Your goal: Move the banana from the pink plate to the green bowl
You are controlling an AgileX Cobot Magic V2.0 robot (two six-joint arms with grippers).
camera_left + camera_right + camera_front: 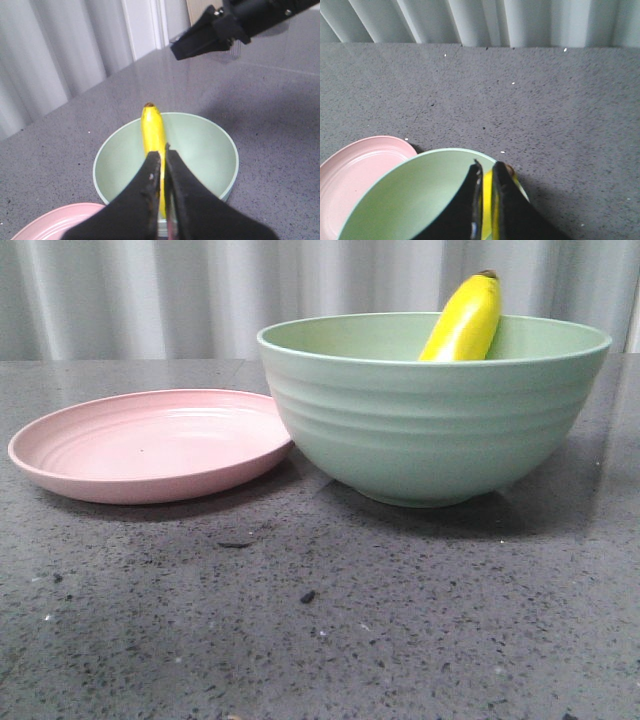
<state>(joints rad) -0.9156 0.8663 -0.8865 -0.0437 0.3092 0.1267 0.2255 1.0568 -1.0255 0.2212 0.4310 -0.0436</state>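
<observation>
The banana (463, 320) stands in the green bowl (430, 430), leaning on its far rim with the dark tip up. The pink plate (150, 445) is empty, left of the bowl and touching it. No gripper shows in the front view. My left gripper (162, 157) is shut and empty, high above the bowl (210, 150); the banana (151, 127) shows beyond its tips. My right gripper (487, 172) is shut and empty above the bowl (420, 195); the banana (487, 200) shows through the slit between its fingers. It also shows in the left wrist view (175, 50).
The dark speckled table (320, 620) stretches in front of the plate and bowl. A pale corrugated wall (130, 295) stands behind the table. The plate also shows in the left wrist view (50, 222) and the right wrist view (355, 170).
</observation>
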